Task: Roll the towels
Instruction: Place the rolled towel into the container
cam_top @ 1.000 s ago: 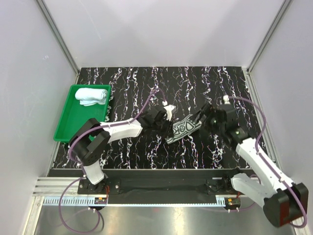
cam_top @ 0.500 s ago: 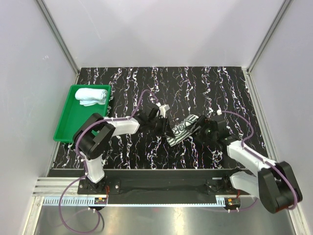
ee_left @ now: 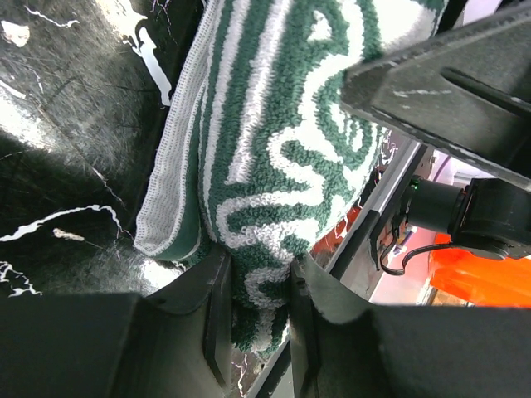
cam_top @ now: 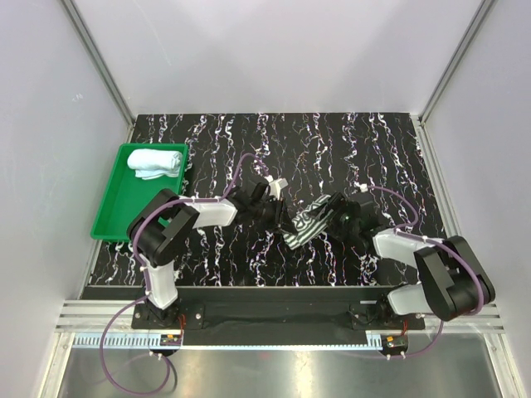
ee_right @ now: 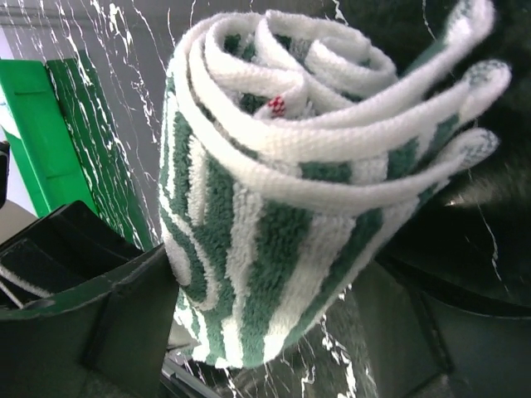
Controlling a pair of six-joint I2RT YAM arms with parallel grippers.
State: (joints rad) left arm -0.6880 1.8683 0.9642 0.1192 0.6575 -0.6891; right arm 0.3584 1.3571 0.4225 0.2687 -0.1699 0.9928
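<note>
On the black marbled desk (cam_top: 249,141), a rolled striped towel (cam_top: 310,220) is clenched by the left end effector (cam_top: 280,215). It is straddled by the right end effector (cam_top: 335,217), whose grip cannot be told.

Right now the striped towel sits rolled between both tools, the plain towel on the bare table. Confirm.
Wrong: the top view shows the plain towel in the green tray, not on the table. The striped towel does sit rolled between left tool and right tool.
</note>
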